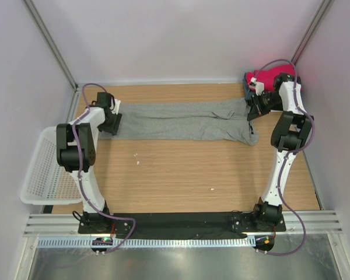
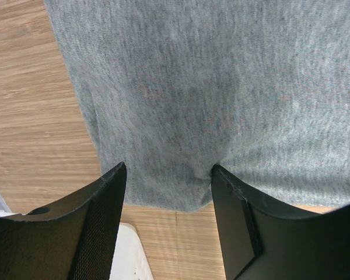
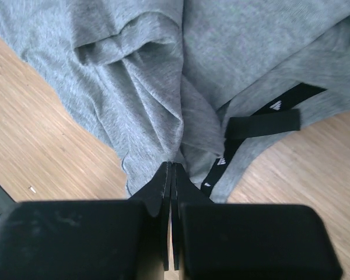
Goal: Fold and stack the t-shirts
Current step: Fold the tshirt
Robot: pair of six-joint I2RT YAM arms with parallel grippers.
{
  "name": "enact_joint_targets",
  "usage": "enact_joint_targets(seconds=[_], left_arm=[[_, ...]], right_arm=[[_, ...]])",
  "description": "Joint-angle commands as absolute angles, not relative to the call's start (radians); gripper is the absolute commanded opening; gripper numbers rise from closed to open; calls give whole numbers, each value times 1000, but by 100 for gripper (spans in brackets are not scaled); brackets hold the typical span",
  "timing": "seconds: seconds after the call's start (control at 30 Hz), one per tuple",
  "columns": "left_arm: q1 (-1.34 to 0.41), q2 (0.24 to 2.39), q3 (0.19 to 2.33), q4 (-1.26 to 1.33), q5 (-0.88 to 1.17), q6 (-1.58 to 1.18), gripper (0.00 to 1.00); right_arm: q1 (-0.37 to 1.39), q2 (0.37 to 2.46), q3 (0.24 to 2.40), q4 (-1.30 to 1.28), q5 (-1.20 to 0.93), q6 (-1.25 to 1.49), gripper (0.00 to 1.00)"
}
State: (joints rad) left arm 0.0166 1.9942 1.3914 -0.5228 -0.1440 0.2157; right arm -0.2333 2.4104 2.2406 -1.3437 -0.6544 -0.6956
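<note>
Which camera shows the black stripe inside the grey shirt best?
The right wrist camera: the black collar band is close, its white print visible. The left wrist camera shows only plain cloth of the grey t-shirt; from above, the band is only a small dark strip.

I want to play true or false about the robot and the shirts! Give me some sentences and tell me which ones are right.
1. The grey t-shirt lies stretched out across the table. True.
2. The right pincer is wide open. False: the right pincer is shut, pinching the grey fabric.
3. The left pincer is open, straddling the shirt's edge. True.
4. The red t-shirt sits in the white basket. False: the red t-shirt is bunched in the far right corner, and the white basket hangs at the table's left edge.
</note>
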Motion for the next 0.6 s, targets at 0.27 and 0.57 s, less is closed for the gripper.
enact_joint_targets(seconds=[0.27,0.57], left_arm=[[46,2011,1359,-520,-158,218,61],[48,2006,1351,-517,-152,215,61]], right_arm=[[-229,2473,2364,-1425,-583,-621,2],[-227,2442,2344,-1368,-532,-592,8]])
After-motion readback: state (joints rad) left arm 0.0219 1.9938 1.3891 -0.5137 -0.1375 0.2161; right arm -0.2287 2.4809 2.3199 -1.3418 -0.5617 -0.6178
